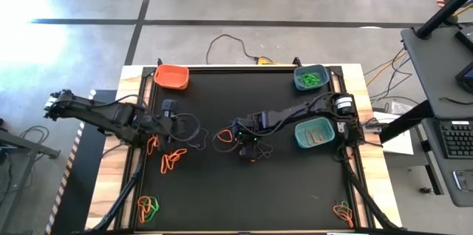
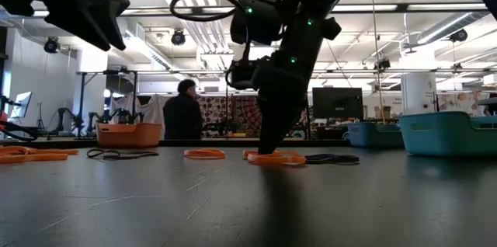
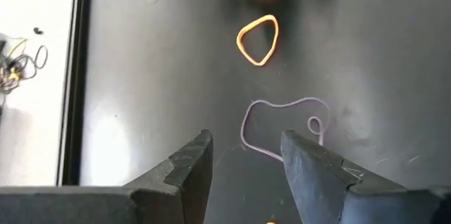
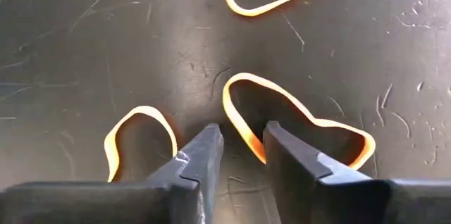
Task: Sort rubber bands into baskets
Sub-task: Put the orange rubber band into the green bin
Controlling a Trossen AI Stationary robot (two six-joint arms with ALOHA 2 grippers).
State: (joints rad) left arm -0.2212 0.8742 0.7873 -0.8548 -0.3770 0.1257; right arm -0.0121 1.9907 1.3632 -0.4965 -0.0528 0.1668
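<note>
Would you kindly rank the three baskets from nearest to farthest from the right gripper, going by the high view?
Right gripper sits mid-table.
1. Teal basket, on its right side.
2. Blue basket, far right corner.
3. Orange basket, far left corner.

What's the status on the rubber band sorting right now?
Right gripper down on mat, closing around orange rubber band. Left gripper open above dark band. Nothing blocking.
</note>
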